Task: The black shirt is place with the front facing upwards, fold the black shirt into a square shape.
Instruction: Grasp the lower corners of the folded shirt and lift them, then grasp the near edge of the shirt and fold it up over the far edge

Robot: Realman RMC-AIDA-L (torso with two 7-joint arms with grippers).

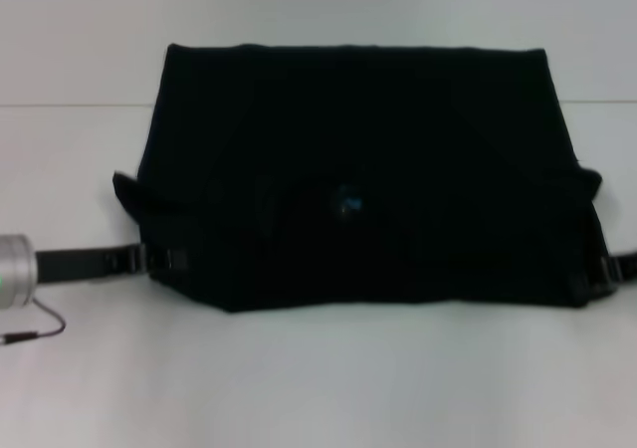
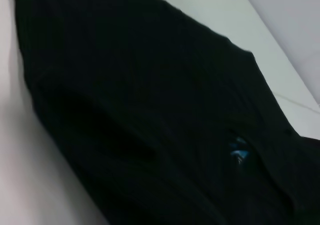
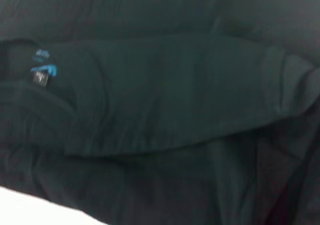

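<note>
Worktop [image 1: 318, 388] is plain white under the folded black shirt [image 1: 358, 169]; left claw [image 1: 164, 260] and right claw [image 1: 595, 274] grip its near corners.

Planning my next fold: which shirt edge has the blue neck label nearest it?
The near edge of the black shirt, between both grippers; the blue neck label lies far from the straight far edge.
</note>
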